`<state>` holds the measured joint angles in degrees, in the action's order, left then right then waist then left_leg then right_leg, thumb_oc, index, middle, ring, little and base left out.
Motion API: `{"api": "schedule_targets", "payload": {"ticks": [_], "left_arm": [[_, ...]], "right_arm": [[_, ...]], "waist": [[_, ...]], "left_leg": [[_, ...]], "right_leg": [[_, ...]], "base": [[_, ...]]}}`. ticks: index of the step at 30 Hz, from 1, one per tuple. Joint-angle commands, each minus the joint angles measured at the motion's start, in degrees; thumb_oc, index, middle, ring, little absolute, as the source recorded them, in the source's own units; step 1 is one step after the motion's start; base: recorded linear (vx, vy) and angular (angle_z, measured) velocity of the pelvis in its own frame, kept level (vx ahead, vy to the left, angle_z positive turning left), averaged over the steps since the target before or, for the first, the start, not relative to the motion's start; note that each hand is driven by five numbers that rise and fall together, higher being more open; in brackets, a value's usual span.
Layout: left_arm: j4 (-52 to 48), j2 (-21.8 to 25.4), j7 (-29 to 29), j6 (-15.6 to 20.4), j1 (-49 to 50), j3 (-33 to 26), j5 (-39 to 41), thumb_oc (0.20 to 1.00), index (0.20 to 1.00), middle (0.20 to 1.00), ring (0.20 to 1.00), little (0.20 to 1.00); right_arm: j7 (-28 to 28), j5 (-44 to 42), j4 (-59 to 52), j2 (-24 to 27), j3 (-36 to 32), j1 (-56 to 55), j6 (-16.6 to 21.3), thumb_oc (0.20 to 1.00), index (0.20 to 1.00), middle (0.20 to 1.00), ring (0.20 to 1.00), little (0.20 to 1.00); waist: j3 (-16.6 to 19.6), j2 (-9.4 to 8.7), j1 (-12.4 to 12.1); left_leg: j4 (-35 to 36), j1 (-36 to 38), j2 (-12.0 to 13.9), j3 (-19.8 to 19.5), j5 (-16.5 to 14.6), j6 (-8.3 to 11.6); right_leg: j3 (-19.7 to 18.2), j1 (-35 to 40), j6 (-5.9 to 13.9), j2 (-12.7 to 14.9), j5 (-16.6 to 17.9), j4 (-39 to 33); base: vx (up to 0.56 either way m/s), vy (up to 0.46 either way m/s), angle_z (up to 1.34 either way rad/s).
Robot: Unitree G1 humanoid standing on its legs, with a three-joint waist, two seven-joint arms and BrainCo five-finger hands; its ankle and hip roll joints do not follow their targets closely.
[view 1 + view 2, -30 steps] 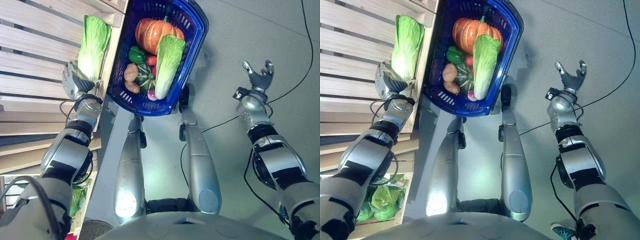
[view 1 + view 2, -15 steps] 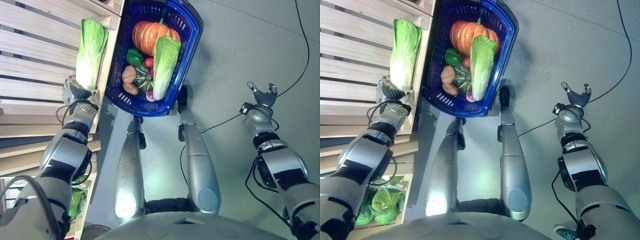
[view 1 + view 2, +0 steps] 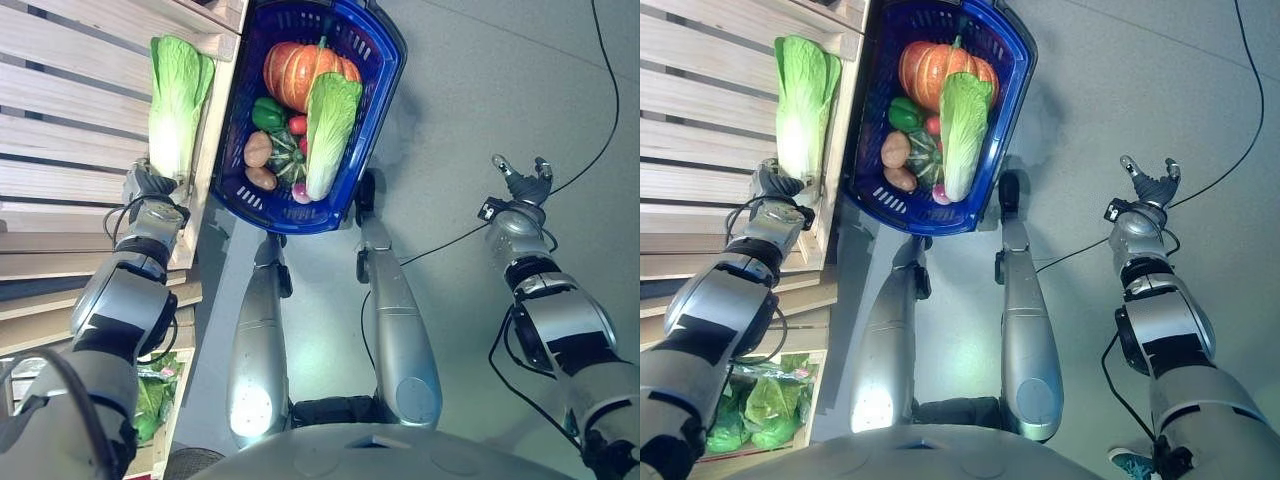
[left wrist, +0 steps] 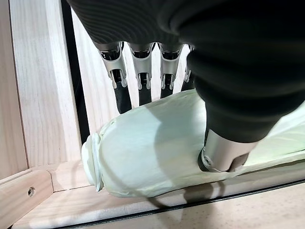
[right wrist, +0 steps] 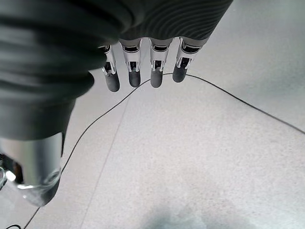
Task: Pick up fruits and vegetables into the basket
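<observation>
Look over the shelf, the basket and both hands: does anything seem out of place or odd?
Nothing is spilled or damaged. One pale green napa cabbage lies on the wooden slatted shelf, outside the blue plastic basket; the left hand grips its base. The right hand hangs open over the grey floor.

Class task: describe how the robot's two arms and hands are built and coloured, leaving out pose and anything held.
Both arms are glossy silver-grey shells with black bands at the joints. The left hand and right hand wear dark ribbed covers over back and wrist. Silver fingers end in dark tips, and each thumb is a silver cylinder.
</observation>
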<state>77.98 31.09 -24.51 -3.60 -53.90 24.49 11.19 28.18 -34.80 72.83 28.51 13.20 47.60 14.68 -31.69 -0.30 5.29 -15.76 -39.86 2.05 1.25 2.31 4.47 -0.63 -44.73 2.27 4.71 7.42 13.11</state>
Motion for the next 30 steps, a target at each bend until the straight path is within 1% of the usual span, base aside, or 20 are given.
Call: {"api": "schedule_targets", "payload": {"ticks": [1,6,7,8,12,13,16,28,29,30], "left_arm": [[4.9,-0.7,2.2,-0.6,1.2,-2.5,1.0,0.2,0.2,0.2,0.2,0.2],[5.1,-0.6,2.4,-0.8,1.0,-2.4,0.9,0.2,0.2,0.2,0.2,0.2],[5.1,-0.6,2.3,-0.6,0.9,-2.4,0.9,0.432,0.432,0.432,0.432,0.432],[5.1,-0.7,2.5,-0.8,0.8,-2.4,0.8,1.0,1.0,1.0,1.0,1.0],[5.1,-1.0,1.5,0.1,0.6,-2.2,0.0,1.0,1.0,1.0,1.0,1.0],[5.0,-1.0,1.5,0.2,0.4,-2.2,-0.1,1.0,1.0,1.0,1.0,1.0],[5.1,-1.2,1.4,0.5,0.0,-1.7,-0.6,1.0,1.0,1.0,1.0,1.0],[5.5,-1.5,3.2,0.3,-1.9,-0.5,-2.5,1.0,1.0,1.0,1.0,1.0],[5.5,-1.7,4.0,0.4,-1.8,-0.2,-2.6,0.464,0.464,0.464,0.464,0.464],[5.4,-1.8,4.2,0.6,-1.9,-0.1,-2.4,0.2,0.2,0.2,0.2,0.2]], "right_arm": [[0.5,-0.5,0.1,1.9,-0.5,-2.3,0.7,1.0,1.0,1.0,1.0,1.0],[0.9,-0.5,-0.2,1.6,-0.4,-2.3,0.6,1.0,1.0,1.0,1.0,1.0],[1.0,-0.5,-0.1,1.4,-0.3,-2.3,0.7,1.0,1.0,1.0,1.0,1.0],[1.1,-0.5,-0.1,1.3,-0.3,-2.2,0.7,1.0,1.0,1.0,1.0,1.0],[1.6,-0.6,-0.2,0.9,-0.2,-2.0,0.6,1.0,1.0,1.0,1.0,1.0],[1.6,-0.6,-0.2,0.9,-0.2,-1.8,0.6,1.0,1.0,1.0,1.0,1.0],[1.7,-1.0,-0.1,0.6,0.0,-1.8,0.6,1.0,1.0,1.0,1.0,1.0],[1.9,-1.4,0.2,-0.2,0.4,-0.7,0.6,1.0,1.0,1.0,1.0,1.0],[2.0,-1.4,0.1,-0.4,0.5,-0.9,0.7,1.0,1.0,1.0,1.0,1.0],[2.1,-1.4,0.1,-0.5,0.6,-0.8,0.6,1.0,1.0,1.0,1.0,1.0]], "waist": [[1.9,-0.12,0.0],[1.9,-0.25,0.0],[1.9,-0.3,0.0],[1.9,-0.34,0.0],[1.9,-0.58,-0.1],[1.9,-0.6,-0.1],[1.9,-0.76,-0.1],[1.9,-1.31,-0.1],[1.9,-1.41,-0.1],[1.9,-1.44,-0.1]], "left_leg": [[0.8,-2.2,-2.6,0.6,-0.1,-0.84],[0.9,-2.2,-2.6,0.7,-0.1,-0.77],[0.9,-2.2,-2.6,0.7,-0.1,-0.74],[0.8,-2.3,-2.6,0.7,-0.1,-0.72],[0.9,-2.4,-2.5,0.6,-0.2,-0.67],[1.2,-2.6,-2.5,0.6,0.2,-0.69],[1.2,-2.6,-2.5,0.6,-0.1,-0.68],[1.5,-3.0,-2.4,0.6,0.1,-0.53],[1.3,-2.7,-2.4,0.6,-0.3,-0.49],[1.3,-2.7,-2.4,0.6,-0.3,-0.46]], "right_leg": [[3.5,1.3,1.12,-3.8,-7.0,3.9],[3.5,1.4,1.12,-3.8,-6.9,3.7],[3.4,1.3,1.14,-3.8,-6.8,3.6],[3.4,1.3,1.16,-3.8,-6.8,3.6],[3.3,1.1,1.19,-3.9,-6.8,3.5],[3.4,0.9,1.19,-3.9,-6.4,3.2],[3.4,0.9,1.23,-3.9,-6.6,3.3],[3.4,0.5,1.41,-4.0,-6.1,2.8],[3.3,0.8,1.43,-4.0,-6.3,2.9],[3.3,0.8,1.43,-4.0,-6.3,2.9]], "base": [[0.0,0.0,0.0],[0.0,0.0,0.0],[0.0,0.0,0.0],[0.0,0.0,0.0],[0.0,0.0,0.0],[0.0,0.0,0.0],[0.0,0.0,0.0],[0.0,0.0,0.0],[0.0,0.0,0.0],[0.0,0.0,0.0]]}}
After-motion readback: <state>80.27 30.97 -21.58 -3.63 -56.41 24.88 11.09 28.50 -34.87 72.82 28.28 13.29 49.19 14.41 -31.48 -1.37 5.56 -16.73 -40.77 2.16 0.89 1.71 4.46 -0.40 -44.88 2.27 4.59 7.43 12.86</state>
